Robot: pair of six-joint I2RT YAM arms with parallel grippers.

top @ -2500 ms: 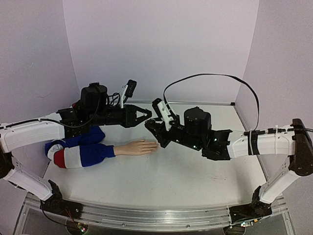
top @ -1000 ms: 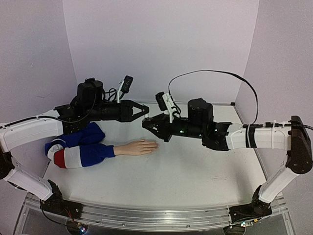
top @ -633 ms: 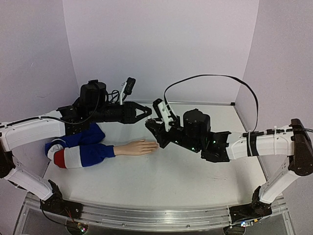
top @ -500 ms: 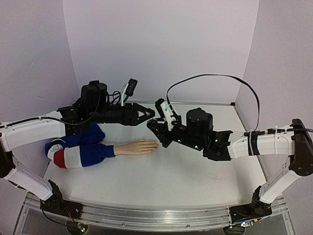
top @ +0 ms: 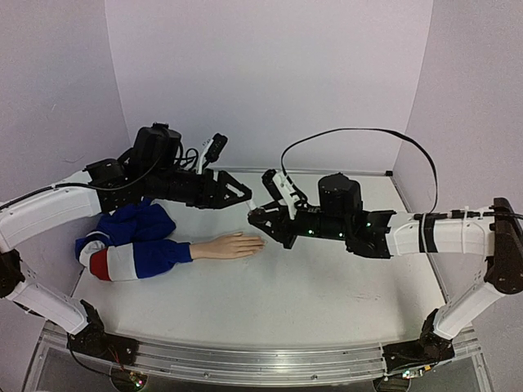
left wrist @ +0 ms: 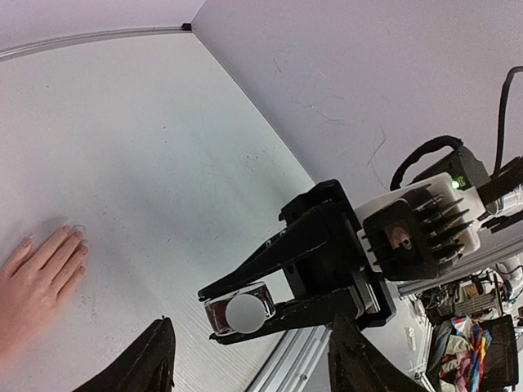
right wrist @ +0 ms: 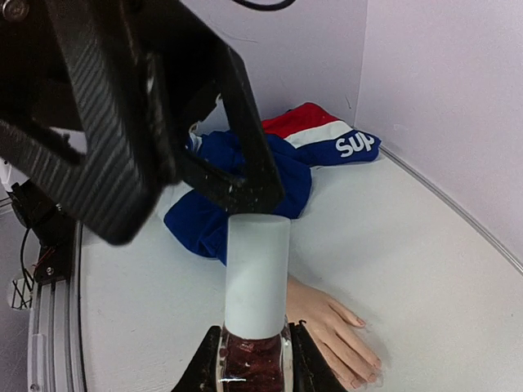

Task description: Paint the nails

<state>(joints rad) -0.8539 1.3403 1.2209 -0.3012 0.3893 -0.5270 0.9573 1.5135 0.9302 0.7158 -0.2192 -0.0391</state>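
A peach mannequin hand (top: 231, 245) lies flat on the table, fingers pointing right, in a blue, white and red sleeve (top: 135, 249). Its nails (right wrist: 360, 322) show as small pale tips, bare in colour. My right gripper (top: 257, 217) is shut on the dark red glass of a polish bottle (right wrist: 255, 357), whose white cap (right wrist: 257, 269) points at the left gripper. The bottle (left wrist: 239, 310) hangs above the table, right of the fingertips. My left gripper (top: 244, 193) faces the cap, open, its fingers (left wrist: 155, 359) wide apart and nothing between them.
Lilac walls close the table on three sides. The white tabletop (top: 270, 294) lies below both arms. A black cable (top: 359, 129) loops above the right arm. The sleeve's bunched blue cloth (right wrist: 245, 175) lies behind the hand near the left wall.
The left gripper's jaws have stayed open, and that arm has lifted a little. The right gripper has kept its hold on the bottle, levelling out towards the left.
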